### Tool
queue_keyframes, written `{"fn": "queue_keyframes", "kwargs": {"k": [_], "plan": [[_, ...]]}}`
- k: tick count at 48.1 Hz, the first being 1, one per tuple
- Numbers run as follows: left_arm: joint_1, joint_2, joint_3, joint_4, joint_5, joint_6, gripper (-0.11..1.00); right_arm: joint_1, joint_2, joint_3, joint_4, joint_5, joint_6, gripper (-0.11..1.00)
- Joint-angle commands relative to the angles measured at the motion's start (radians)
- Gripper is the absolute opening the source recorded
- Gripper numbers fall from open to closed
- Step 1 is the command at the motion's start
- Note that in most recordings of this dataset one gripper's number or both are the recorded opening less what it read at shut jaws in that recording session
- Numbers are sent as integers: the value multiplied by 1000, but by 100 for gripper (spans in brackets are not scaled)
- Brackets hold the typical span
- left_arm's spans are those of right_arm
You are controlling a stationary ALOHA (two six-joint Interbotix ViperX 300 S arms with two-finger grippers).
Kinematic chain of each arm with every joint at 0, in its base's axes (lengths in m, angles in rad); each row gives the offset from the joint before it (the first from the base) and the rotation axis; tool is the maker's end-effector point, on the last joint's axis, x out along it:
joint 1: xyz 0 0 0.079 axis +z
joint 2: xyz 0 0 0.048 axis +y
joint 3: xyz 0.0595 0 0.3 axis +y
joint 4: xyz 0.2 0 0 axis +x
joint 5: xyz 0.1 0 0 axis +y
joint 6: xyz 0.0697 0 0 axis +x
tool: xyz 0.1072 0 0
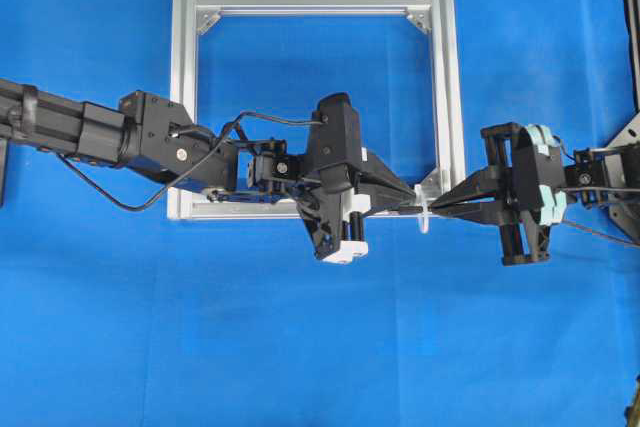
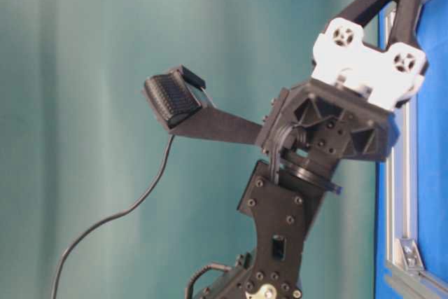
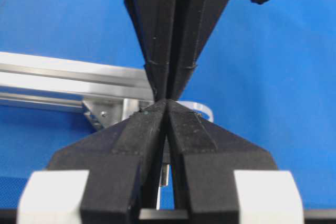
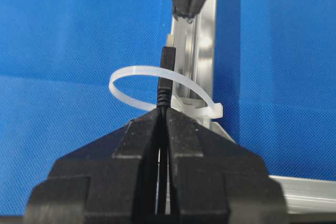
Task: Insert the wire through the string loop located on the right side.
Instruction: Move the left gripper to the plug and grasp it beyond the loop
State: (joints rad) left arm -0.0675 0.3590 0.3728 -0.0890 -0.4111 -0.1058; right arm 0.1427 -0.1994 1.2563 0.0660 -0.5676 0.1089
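Black right hand (image 4: pixel 163 113) pinches wire (image 4: pixel 166 80); plug inside string loop (image 4: pixel 137 72).

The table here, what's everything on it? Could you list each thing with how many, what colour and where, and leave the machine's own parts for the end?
Table cover: one, blue, under everything.
Frame: one, silver, square, lying flat at centre.
Corner brackets: silver, inside the frame's corners; count unclear.
String loop: one, white, on the frame's right bar near its lower corner.
Wire: one, thin, black, plug tip poking up through the loop.
Left gripper: black and white, shut, tips beside the loop.
Right gripper: black, shut on the wire.
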Motion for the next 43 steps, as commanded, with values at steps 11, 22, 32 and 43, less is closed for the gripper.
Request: {"fn": "queue_keyframes", "kwargs": {"k": [11, 22, 32, 43], "plan": [[2, -18, -11, 5, -5, 2, 65, 3, -6, -17, -2, -11, -2, -4], [2, -17, -11, 5, -3, 2, 84, 2, -6, -17, -3, -11, -2, -4], [0, -14, -12, 5, 8, 2, 84, 3, -6, -17, -3, -11, -2, -4], [-2, 44, -21, 5, -6, 0, 84, 2, -6, -17, -3, -11, -2, -4]]}}
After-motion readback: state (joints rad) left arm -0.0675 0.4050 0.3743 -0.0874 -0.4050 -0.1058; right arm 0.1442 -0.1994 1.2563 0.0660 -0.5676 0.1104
